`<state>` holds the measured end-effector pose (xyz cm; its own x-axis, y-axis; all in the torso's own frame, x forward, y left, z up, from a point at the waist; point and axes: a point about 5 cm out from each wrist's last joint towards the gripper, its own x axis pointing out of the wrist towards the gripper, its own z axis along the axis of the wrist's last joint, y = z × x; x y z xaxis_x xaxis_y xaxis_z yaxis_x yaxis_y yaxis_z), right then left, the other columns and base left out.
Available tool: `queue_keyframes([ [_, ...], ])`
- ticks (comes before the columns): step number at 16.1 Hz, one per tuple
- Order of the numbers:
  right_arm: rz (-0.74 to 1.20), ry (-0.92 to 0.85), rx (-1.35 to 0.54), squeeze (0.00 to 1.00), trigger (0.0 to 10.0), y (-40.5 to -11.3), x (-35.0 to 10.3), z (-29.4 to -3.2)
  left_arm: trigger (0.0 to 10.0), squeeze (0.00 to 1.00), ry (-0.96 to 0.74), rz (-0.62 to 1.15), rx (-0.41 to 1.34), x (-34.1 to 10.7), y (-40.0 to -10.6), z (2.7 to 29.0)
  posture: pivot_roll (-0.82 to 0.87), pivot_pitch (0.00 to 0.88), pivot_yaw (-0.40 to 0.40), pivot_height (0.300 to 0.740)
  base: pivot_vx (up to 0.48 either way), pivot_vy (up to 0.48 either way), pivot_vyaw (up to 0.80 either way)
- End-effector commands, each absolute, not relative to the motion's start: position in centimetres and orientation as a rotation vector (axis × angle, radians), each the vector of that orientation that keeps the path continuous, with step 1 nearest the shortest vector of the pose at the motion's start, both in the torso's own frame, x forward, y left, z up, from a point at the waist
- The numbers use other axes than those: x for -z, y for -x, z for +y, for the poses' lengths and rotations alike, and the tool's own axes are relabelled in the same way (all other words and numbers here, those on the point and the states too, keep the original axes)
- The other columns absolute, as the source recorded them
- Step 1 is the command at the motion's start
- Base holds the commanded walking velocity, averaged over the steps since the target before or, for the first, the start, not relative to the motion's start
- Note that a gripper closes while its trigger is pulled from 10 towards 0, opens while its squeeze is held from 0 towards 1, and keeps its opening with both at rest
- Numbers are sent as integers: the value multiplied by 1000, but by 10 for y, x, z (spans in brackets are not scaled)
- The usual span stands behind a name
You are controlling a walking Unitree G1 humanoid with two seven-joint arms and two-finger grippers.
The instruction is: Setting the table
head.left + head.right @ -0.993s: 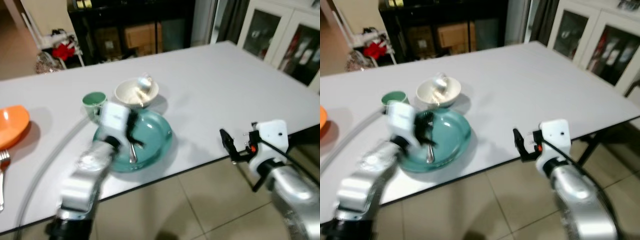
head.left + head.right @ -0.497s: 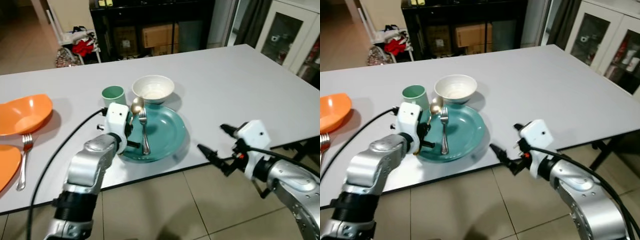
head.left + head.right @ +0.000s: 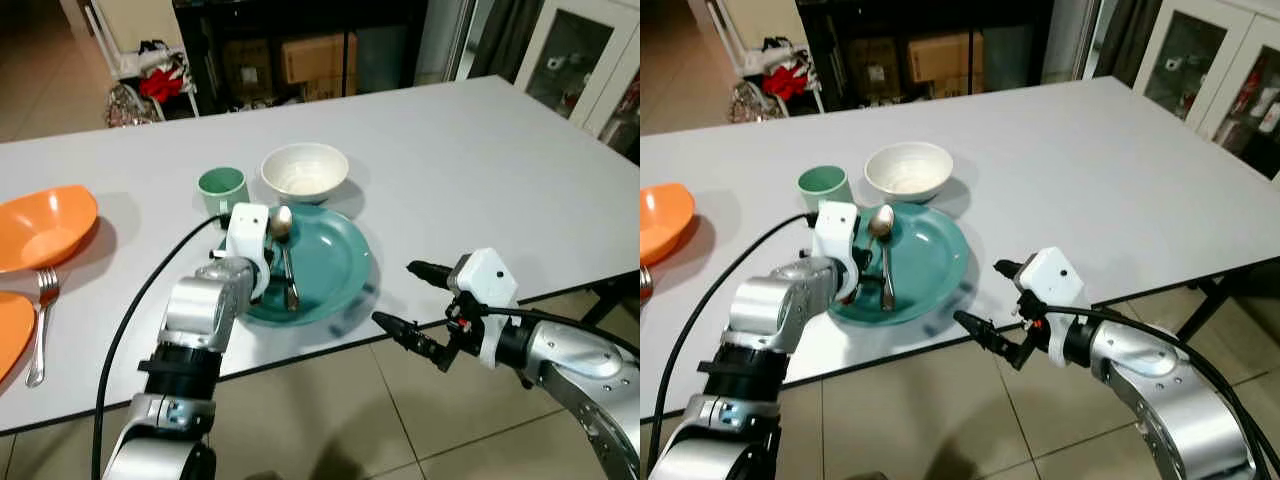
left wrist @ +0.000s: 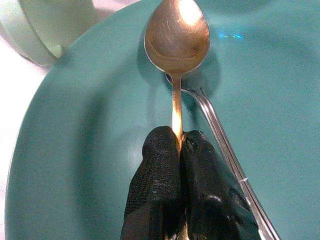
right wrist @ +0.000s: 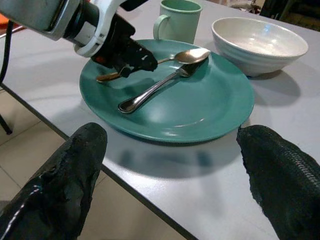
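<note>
On the white table point(image 3: 480, 170), from the head camera, I see a teal plate point(image 3: 335, 262) near the front edge, with a green mug point(image 3: 222, 187) and a white bowl point(image 3: 304, 172) just behind it. My left gripper point(image 3: 268, 262) sits over the plate's left side, its black fingers pinched together on the handle of a gold spoon point(image 3: 281, 222) whose bowl points toward the white bowl. A fork point(image 3: 289, 285) lies on the plate right beside the spoon. Far left, I can see an orange bowl point(image 3: 45, 225), an orange plate point(image 3: 10, 335) and a second fork point(image 3: 40, 325). My right gripper point(image 3: 410, 302) hangs off the table's front edge, fingers spread wide, holding nothing.

Through the left wrist camera, both fingers point(image 4: 160, 185) are closed tight on the spoon point(image 4: 176, 47) handle. Its bowl lies face up over the plate point(image 4: 75, 150), and the fork point(image 4: 225, 150) handle runs just beside the fingers.

From the right wrist camera, my two fingertips point(image 5: 65, 175) stand far apart, framing the plate point(image 5: 200, 110) from off the table edge. I can also see the left gripper point(image 5: 127, 55) clamped on the spoon point(image 5: 185, 56), with the fork point(image 5: 152, 91) alongside, the mug point(image 5: 180, 19) and the bowl point(image 5: 260, 44) beyond.
</note>
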<state>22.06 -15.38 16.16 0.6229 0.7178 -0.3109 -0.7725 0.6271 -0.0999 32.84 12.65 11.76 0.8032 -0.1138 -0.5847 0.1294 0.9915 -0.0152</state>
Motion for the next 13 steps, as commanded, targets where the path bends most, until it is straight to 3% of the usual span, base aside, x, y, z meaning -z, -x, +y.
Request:
queue_keyframes([
  [1,241,238,-890,0,10000,-219,-164,-153,10000,0,-17,670,107,-112,-327,129,-7,0,64,740,0,0,0],
  [3,242,240,-902,0,10000,-217,-164,-153,10000,0,6,686,98,-112,-328,128,-6,0,63,740,0,0,0],
  [4,241,241,-906,0,10000,-217,-163,-152,10000,98,30,686,100,-112,-328,128,-5,0,63,740,0,0,0],
  [5,240,241,-910,0,10000,-217,-164,-152,10000,863,51,688,96,-113,-328,128,-4,0,62,740,0,0,0],
  [6,238,240,-915,0,10000,-217,-164,-151,10000,1000,80,680,112,-116,-329,129,-3,0,60,740,0,0,0],
  [9,234,239,-922,0,10000,-217,-165,-152,10000,1000,31,617,149,-126,-330,129,-5,0,60,740,0,0,0],
  [10,229,237,-917,0,10000,-216,-167,-154,10000,882,-11,574,155,-136,-330,132,-11,0,62,740,0,0,0],
  [11,222,235,-904,0,10000,-216,-168,-155,10000,0,-39,517,139,-148,-329,139,-21,0,65,740,0,0,0],
  [13,214,227,-879,0,10000,-215,-170,-157,10000,0,-28,416,153,-165,-328,144,-22,0,64,740,0,0,0],
])
